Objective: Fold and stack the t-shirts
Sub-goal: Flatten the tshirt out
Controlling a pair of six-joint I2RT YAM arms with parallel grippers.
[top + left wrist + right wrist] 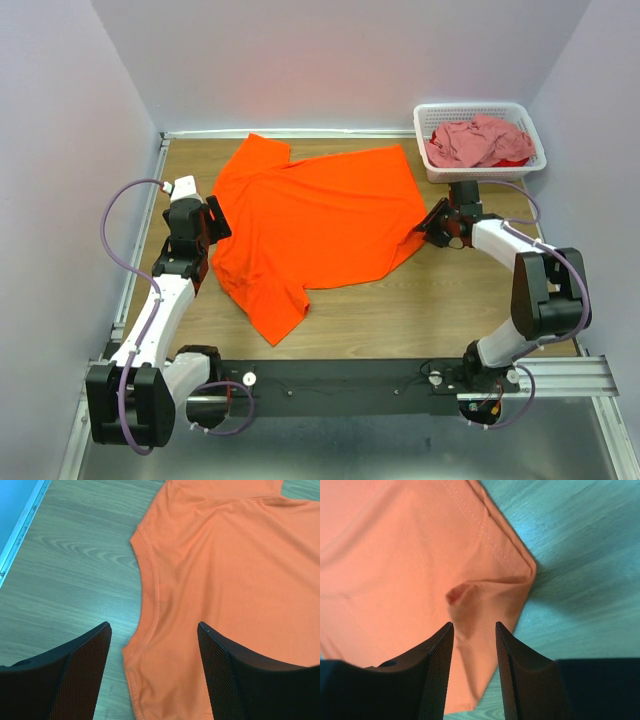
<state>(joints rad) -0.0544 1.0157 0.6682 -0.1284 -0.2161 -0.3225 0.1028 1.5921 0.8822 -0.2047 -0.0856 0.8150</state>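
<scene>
The large orange t-shirt (320, 225) lies spread, smooth and matte, on the wood-grain table (400, 310), left of centre. The left gripper (154, 627) straddles its stitched left edge with jaws spread wide. The right gripper (474, 625) stands with jaws narrowly apart around a puckered fold at the right hem corner; whether it grips, I cannot tell. The crumpled pink t-shirt (470, 142) sits in a white lattice basket (485, 172) at the far right.

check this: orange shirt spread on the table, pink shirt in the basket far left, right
No: the top external view shows the basket with the pink shirt at the far right. The orange shirt is spread on the table.
</scene>
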